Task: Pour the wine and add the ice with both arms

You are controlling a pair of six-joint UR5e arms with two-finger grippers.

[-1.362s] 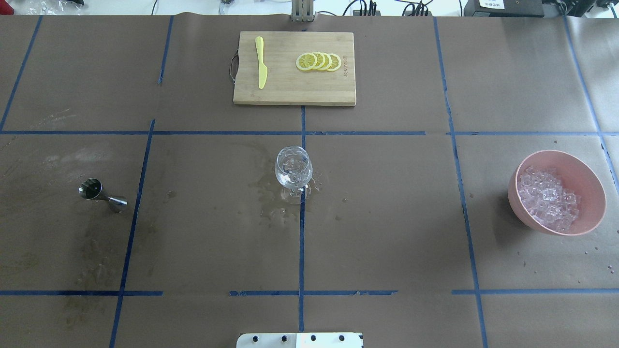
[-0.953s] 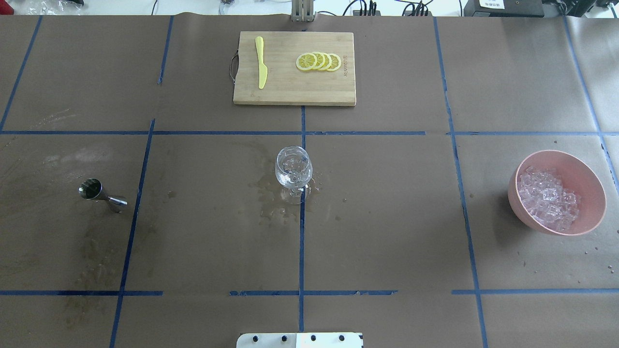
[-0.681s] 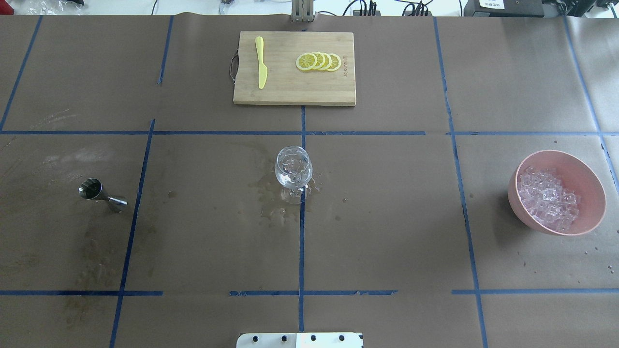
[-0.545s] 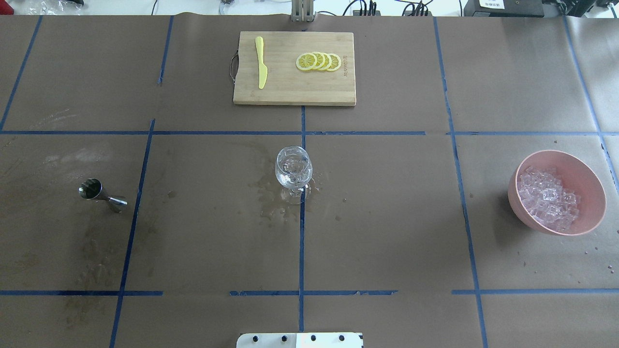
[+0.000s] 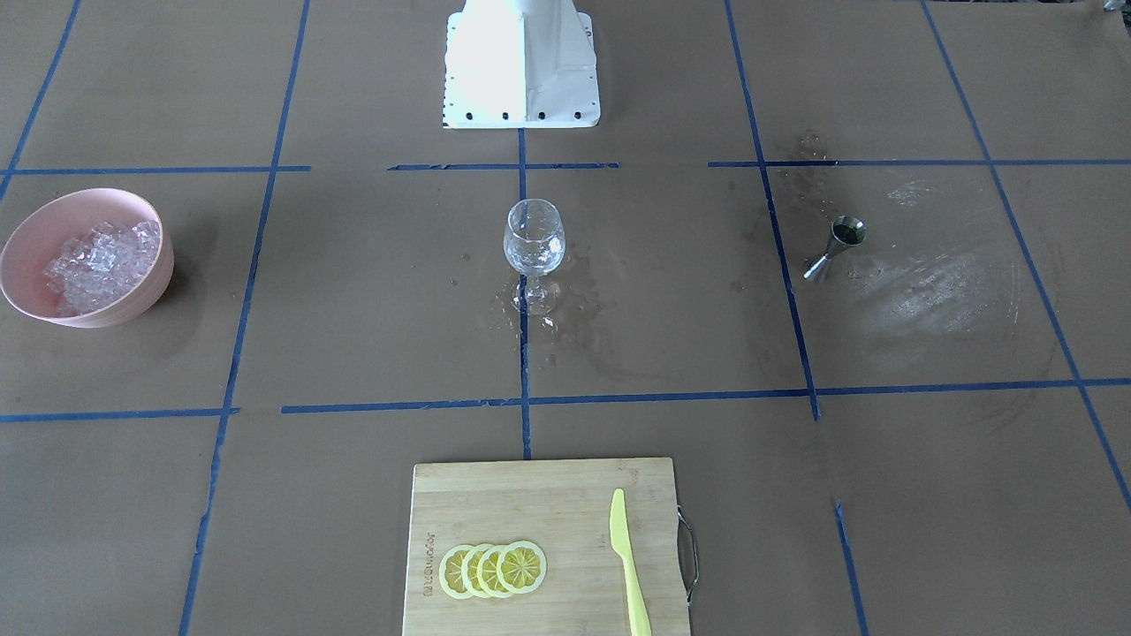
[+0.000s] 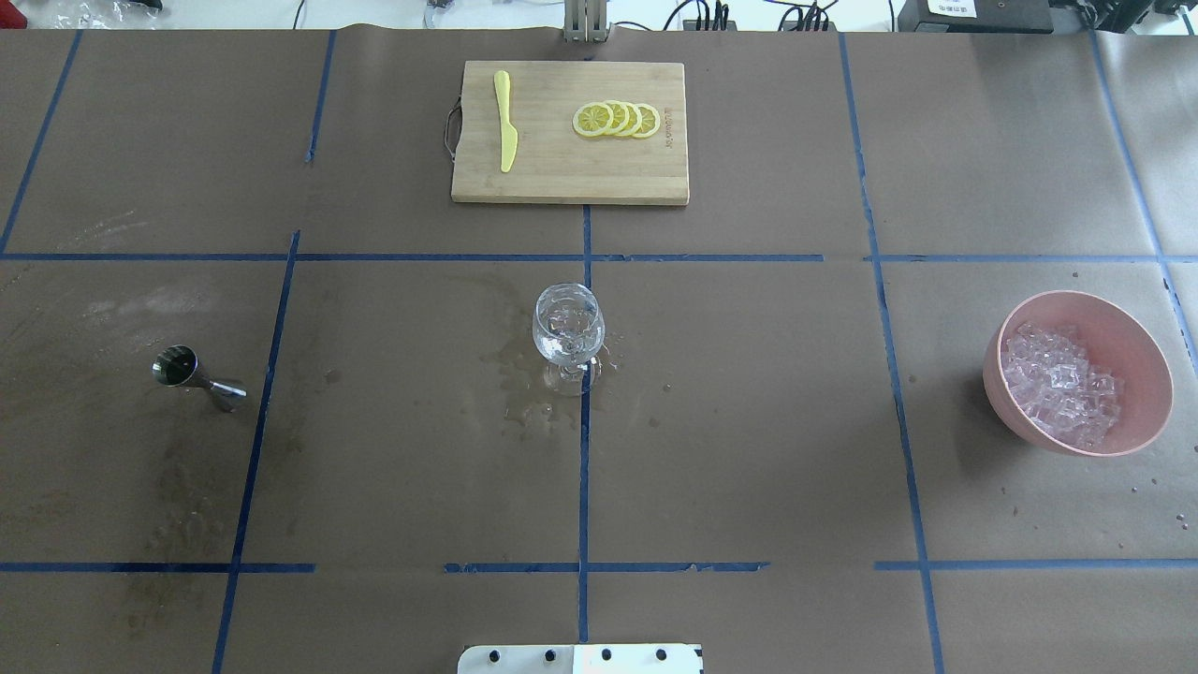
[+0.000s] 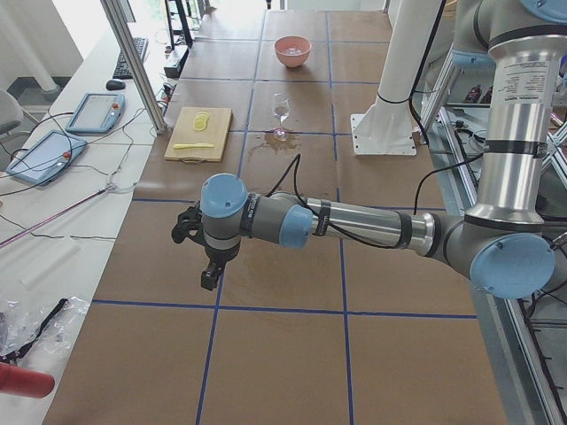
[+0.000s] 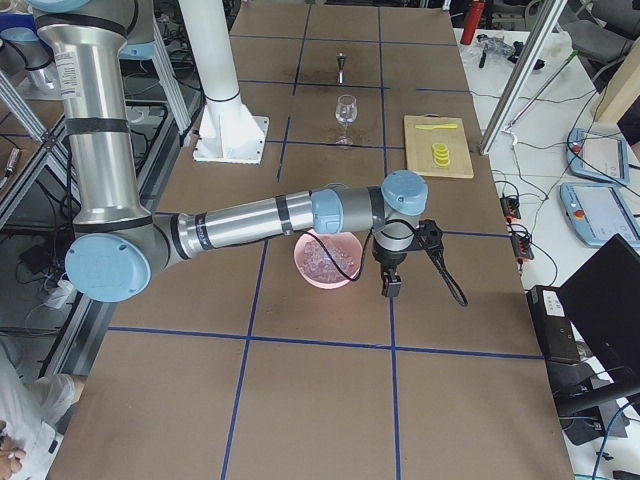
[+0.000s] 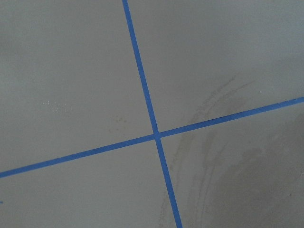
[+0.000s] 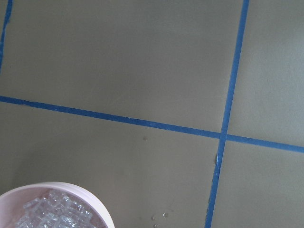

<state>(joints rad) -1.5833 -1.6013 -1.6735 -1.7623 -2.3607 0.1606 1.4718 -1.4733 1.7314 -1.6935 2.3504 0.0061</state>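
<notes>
Currently, the ice [image 6: 1062,398] fills the pink bowl [image 6: 1149,412] on the table [image 6: 749,421], right side. The wine glass [image 6: 568,329] stands upright at centre and holds a few chunks; the wine in it cannot be made out. The left gripper [image 7: 209,282] and the right gripper [image 8: 390,288] hang above the table ends. Whether either is spread or pressed together cannot be told.

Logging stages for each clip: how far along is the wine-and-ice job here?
Not done yet, the left arm is just setting out; the glass holds ice chunks, with wet patches round its foot; any clear liquid inside is hard to see. The jigger stands alone, and the bowl holds spare ice. In hand: nothing; the left gripper and right gripper hang far from the glass. Left: the work with the jigger.
</notes>
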